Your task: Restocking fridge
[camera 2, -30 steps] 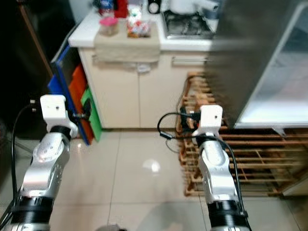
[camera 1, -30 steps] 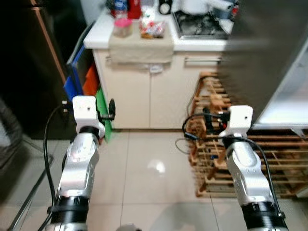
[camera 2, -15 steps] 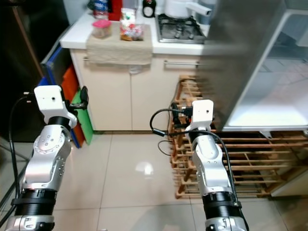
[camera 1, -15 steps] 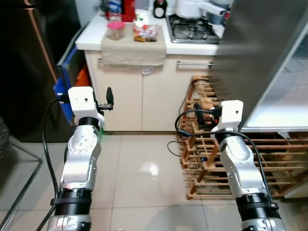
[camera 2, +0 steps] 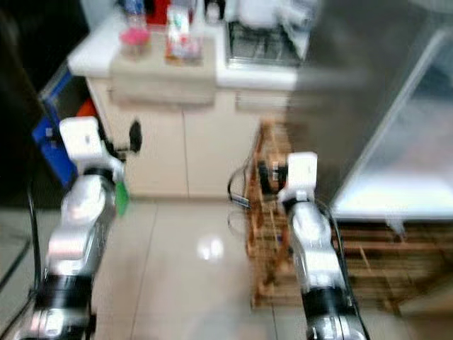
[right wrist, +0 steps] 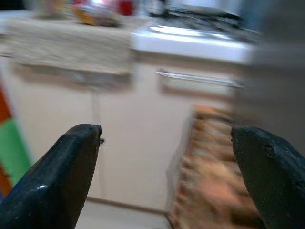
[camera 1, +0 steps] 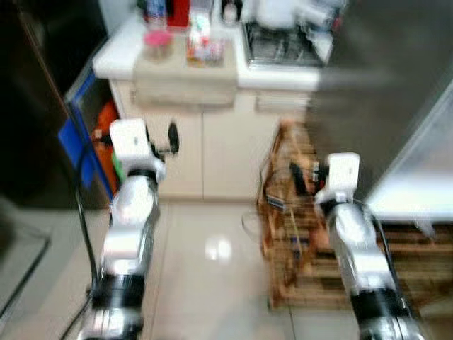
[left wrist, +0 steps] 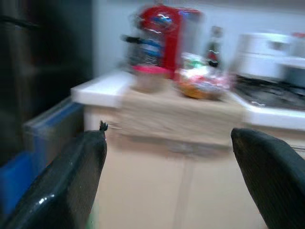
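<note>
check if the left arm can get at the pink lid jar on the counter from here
Probably not yet. The left gripper, fingers open, faces the pink-lidded jar with nothing between, but the jar sits well beyond it on the counter; stepping closer looks necessary.

No readable text, label, brand or number anywhere; the blurred bottles and packets on the counter [camera 1: 170, 60] cannot be read.

Closer now to counter [camera 1: 177, 67] and rack [camera 1: 297, 234] than 0.5 s before; whole view blurred from camera motion. Arms raised as before, no object moved.
</note>
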Motion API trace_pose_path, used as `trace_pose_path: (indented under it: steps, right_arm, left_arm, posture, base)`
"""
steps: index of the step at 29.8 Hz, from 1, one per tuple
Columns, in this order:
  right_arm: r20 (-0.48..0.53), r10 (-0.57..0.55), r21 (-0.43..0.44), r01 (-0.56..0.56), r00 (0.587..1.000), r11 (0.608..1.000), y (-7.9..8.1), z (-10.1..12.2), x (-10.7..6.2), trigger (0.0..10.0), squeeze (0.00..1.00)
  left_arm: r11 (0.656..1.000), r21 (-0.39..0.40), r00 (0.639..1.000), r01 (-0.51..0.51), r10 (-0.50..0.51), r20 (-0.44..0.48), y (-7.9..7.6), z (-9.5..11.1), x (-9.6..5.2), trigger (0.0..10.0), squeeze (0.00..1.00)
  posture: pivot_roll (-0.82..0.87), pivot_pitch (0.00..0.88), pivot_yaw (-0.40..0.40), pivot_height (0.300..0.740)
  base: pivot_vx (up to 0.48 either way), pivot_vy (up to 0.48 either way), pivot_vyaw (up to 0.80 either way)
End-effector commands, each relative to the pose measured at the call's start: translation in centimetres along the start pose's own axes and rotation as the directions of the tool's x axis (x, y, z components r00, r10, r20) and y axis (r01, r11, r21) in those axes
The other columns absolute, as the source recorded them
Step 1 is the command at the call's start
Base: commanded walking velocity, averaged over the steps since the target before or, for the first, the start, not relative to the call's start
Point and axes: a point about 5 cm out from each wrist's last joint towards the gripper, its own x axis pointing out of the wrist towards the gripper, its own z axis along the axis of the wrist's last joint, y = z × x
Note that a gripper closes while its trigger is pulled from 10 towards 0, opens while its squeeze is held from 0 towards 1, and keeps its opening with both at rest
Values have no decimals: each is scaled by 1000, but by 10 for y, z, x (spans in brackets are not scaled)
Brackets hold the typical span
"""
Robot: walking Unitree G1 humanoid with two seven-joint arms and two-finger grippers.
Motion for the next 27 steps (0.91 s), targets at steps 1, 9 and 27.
trace_pose_path:
  steps: [1, 9, 27]
  right_arm:
    - [39, 59, -24, -58, 998, 998, 14, 9, 7, 10000, 0]
    - [38, 42, -10, -42, 998, 999, 13, 7, 8, 10000, 0]
    - [83, -80, 22, 79, 993, 997, 8, 6, 4, 10000, 0]
  left_arm:
    - [999, 7, 999, -44, 44, 4, 11, 2, 1, 10000, 0]
    - [1000, 12, 999, -21, 21, 33, 9, 8, 8, 10000, 0]
    - [984, 50, 984, 173, -175, 34, -6, 14, 17, 10000, 0]
  posture:
    - [47, 0, -65, 740]
    - [56, 0, -55, 740]
    - [26, 0, 16, 740]
  base:
    - [480, 0, 613]
    - [480, 0, 77]
    - [480, 0, 0]
